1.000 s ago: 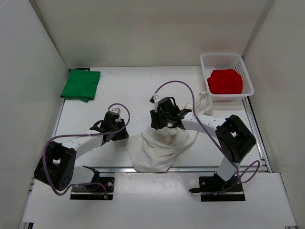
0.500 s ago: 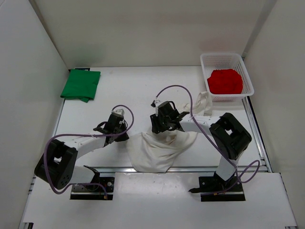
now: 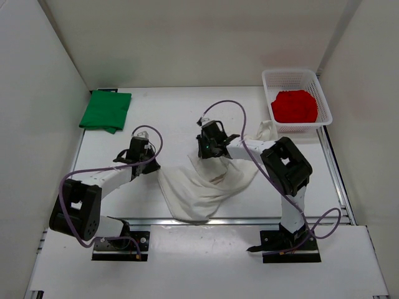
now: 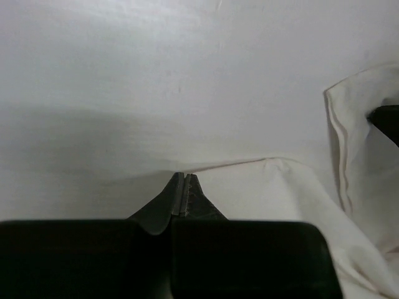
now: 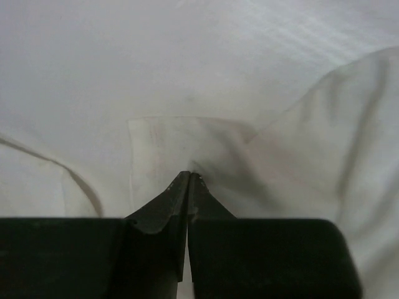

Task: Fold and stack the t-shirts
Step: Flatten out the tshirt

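The basket (image 3: 288,77) at the far right holds the bunched red shirt (image 3: 294,106). The green shirt (image 3: 106,110) lies folded at the far left. In the middle, the white shirt (image 3: 202,187) lies rumpled. The left gripper (image 4: 184,179) pinches its left edge tight, and the right gripper (image 5: 189,177) pinches its far edge.

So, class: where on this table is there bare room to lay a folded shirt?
Bare table runs along the far edge, between the green t-shirt and the basket holding the red t-shirt. The near middle is crowded: the white t-shirt is spread there, with the left hand and right hand shut on it.
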Controlling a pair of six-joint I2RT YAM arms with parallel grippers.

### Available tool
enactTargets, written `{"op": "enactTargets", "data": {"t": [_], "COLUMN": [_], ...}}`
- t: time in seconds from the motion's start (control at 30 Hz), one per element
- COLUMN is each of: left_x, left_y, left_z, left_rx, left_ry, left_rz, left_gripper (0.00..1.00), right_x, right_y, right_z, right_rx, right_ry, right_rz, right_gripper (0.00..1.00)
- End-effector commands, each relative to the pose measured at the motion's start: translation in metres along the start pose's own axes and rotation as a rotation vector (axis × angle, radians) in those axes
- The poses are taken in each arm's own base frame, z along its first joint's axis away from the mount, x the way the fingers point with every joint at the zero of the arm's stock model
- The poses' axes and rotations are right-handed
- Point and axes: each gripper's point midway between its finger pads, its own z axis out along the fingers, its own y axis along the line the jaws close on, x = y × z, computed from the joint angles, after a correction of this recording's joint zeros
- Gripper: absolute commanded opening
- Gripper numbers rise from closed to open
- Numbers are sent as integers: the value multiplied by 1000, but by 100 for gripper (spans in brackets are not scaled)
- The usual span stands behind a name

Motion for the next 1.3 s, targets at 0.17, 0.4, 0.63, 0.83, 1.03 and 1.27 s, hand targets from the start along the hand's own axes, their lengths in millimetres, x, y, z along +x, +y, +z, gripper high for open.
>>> {"op": "enactTargets", "data": {"t": [0.17,0.4,0.63,0.83,1.03,1.27], "left_x": [-51,-22,-20,-15,-16,-18], "left_y": [0,-2,-7,-8,-13,-13], "left_z": [-3,3,1,1,0,-1], "left_rx": [20,37,57,71,95,96], "left_ry": [-100,-41,-51,-46,-45,-54], "left_rz": [-56,-51,-45,-50,-49,-56], "left_gripper": [0,0,0,0,0,0], "right_x": [-95,-92,-93,-83,-63,-55], "right_y": [-53,-55,-41,-28,-34,-44], "right_z": [-46,-47,-4,17,33,48], "right_rx": [-108,-56,20,81,123,203], "right_ry": [-277,-218,-105,-50,14,54], "right_rz": [328,261,97,1,-11,-47], "right_gripper": [19,32,30,30,33,39]}}
